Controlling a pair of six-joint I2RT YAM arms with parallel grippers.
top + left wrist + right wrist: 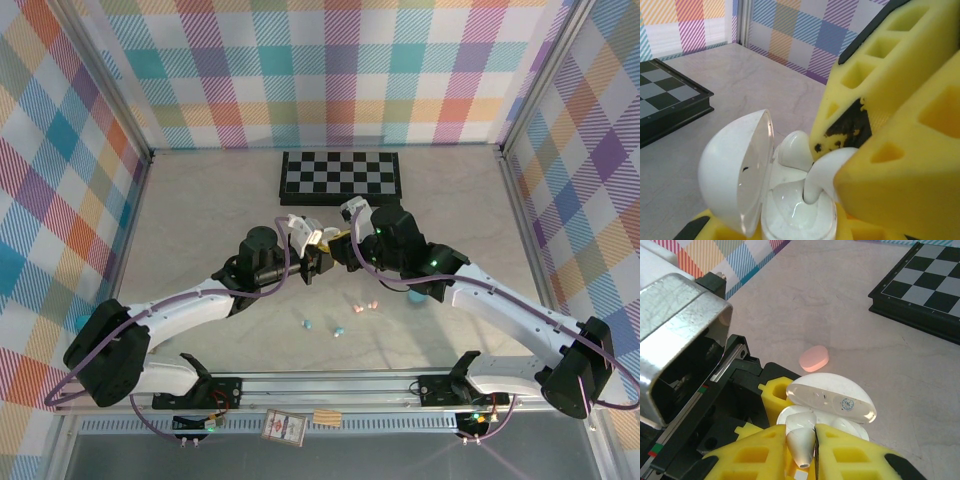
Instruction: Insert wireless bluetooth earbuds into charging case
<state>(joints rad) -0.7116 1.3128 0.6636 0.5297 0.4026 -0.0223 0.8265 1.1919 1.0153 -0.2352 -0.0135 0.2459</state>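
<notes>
Ok, top: my left gripper (316, 262) and right gripper (338, 244) meet mid-table; pink earbuds (361, 307) lie loose nearby. Left wrist: left clamped on the open charging case (795, 215). Right wrist: right pinches a white earbud (801, 442), tip at the socket. Mid-insertion; next needs a straight push, then release.

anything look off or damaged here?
Right claw: one yellow finger pad has a dark, ragged worn patch beside the white earbud it grips over the open white case. Pink earbuds and teal earbuds lie loose on the table.
</notes>
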